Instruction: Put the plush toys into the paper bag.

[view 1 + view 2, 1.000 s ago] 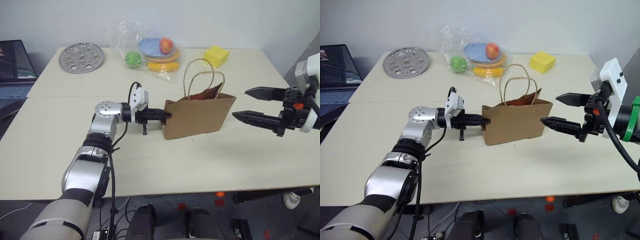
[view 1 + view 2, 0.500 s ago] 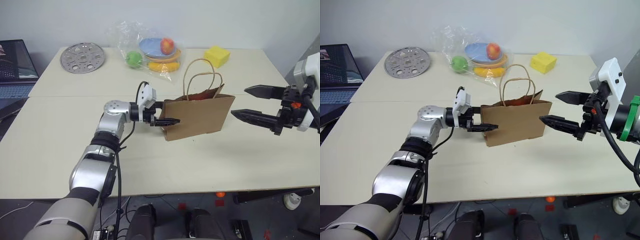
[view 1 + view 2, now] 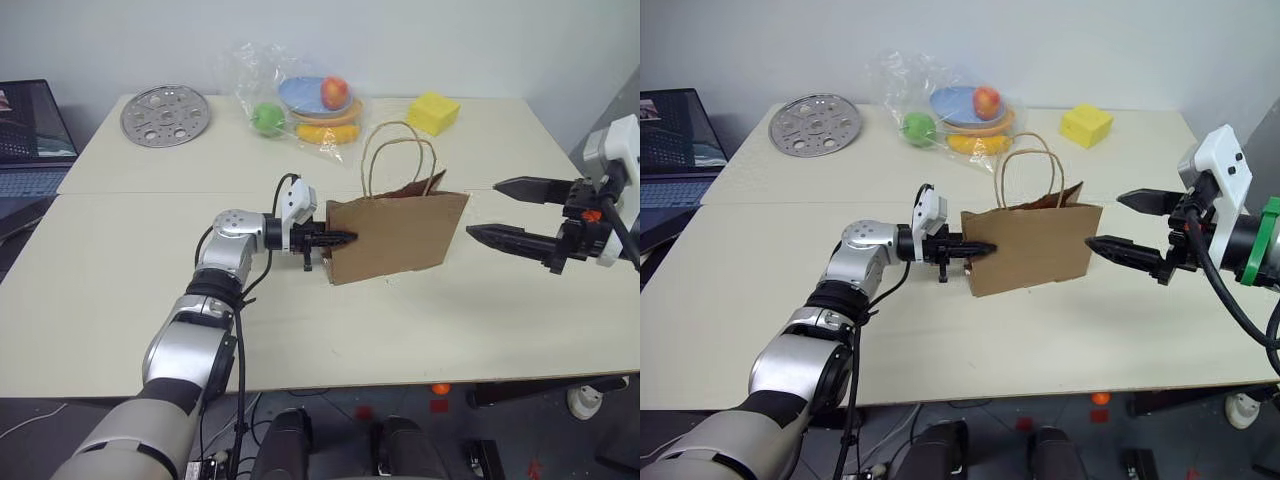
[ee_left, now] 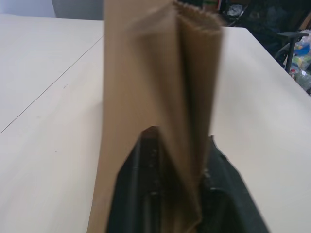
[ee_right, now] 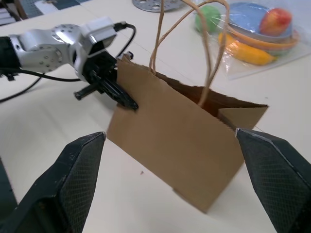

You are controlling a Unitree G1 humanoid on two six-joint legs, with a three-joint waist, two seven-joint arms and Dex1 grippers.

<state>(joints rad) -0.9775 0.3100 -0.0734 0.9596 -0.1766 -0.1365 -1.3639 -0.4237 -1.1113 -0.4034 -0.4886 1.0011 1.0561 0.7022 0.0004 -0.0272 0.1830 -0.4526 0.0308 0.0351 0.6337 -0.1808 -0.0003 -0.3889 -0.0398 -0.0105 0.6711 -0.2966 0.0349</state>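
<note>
The left gripper (image 3: 338, 238) is clamping its jaws tight on the side edge of the paper bag (image 3: 398, 232), which is standing between the two grippers. The right gripper (image 3: 494, 210) is waiting wide open and empty, just beside the bag's other end. The thin paper could be tearing or tipping if the left arm pulls. No writing is readable

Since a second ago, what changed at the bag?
The left gripper opened off the bag's left edge half a second ago and is shutting on it again, a little further in; the bag now leans slightly. The right gripper stayed open beside the bag's other end. The fruit bag, the yellow block and the metal disc are unmoved.
</note>
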